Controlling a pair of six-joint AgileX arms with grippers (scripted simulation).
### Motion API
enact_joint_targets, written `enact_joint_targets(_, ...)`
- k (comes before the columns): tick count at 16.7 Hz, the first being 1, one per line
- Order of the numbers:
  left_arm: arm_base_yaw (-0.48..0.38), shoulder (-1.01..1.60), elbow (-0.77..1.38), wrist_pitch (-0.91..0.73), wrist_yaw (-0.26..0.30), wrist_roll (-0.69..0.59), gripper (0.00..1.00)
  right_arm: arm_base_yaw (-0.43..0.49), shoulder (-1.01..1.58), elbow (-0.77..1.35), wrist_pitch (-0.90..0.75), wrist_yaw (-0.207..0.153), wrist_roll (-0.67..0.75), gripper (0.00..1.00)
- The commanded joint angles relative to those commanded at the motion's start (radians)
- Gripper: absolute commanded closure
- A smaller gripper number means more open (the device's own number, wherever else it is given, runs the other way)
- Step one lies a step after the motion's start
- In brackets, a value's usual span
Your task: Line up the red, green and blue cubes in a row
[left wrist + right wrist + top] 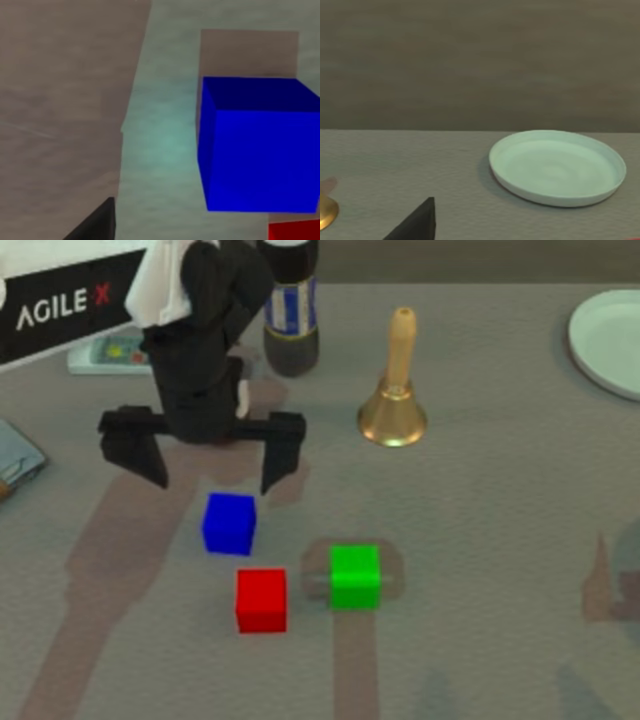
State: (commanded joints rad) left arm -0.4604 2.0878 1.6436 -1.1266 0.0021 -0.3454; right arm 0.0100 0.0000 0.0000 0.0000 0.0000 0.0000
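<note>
Red cube point(261, 600) sat nearest on desk point(480, 540), toward top view's left of centre. Green cube point(355, 576) lay just beside it to right, small gap between, slightly farther back. Blue cube point(229, 523) stood just behind red cube, offset left, apparently apart from it. Left tool point(213, 468) hovered above and behind blue cube, fingers spread wide, holding nothing. Brass bell point(393, 410) stood farther back, dark jar point(290, 310) behind it. White plate point(610, 340) lay at far right. Right tool: state could not be told.
</note>
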Motion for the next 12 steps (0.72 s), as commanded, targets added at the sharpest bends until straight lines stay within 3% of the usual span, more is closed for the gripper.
enact_joint_targets(5,0.004,0.005,-0.015,0.019,0.000,0.002,0.00,0.000,0.000,0.000,0.000,0.000,0.000,0.00)
enact_joint_targets(12,0.002,0.094,-0.157,0.256,0.001,0.003,0.00,0.000,0.000,0.000,0.000,0.000,0.000,0.00)
